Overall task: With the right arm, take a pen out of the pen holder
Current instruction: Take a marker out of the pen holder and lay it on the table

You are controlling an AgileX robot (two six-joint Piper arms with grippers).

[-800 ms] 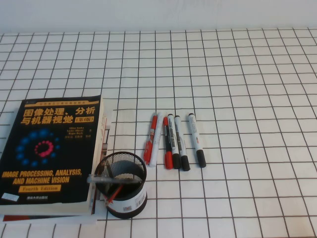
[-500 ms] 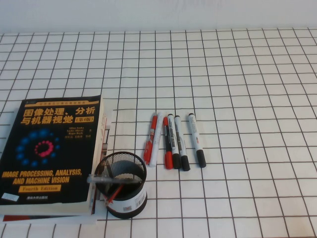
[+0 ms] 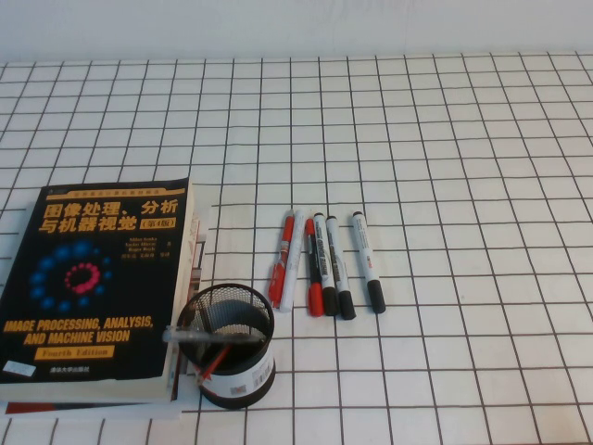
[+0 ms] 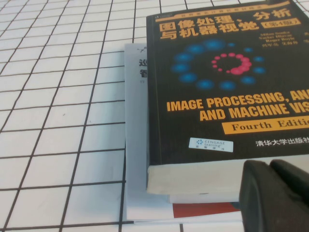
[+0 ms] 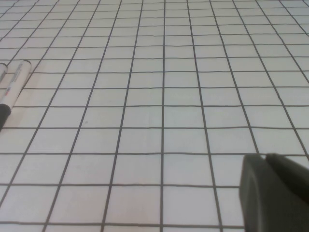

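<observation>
A black mesh pen holder [image 3: 229, 345] stands near the table's front edge, beside a book. Inside it leans a red pen [image 3: 215, 362], and a grey clear pen [image 3: 196, 336] rests across its rim. Several markers [image 3: 320, 264] lie in a row on the table just behind and to the right of the holder. Neither arm shows in the high view. My right gripper [image 5: 266, 158] is shut with nothing in it, low over bare grid table, with two marker ends [image 5: 10, 89] at that view's edge. My left gripper [image 4: 268, 165] is shut beside the book's corner.
A thick black textbook [image 3: 93, 287] lies on top of thinner books [image 4: 137, 145] at the front left, touching the holder's left side. White grid-patterned table [image 3: 445, 185] stretches to the back and right.
</observation>
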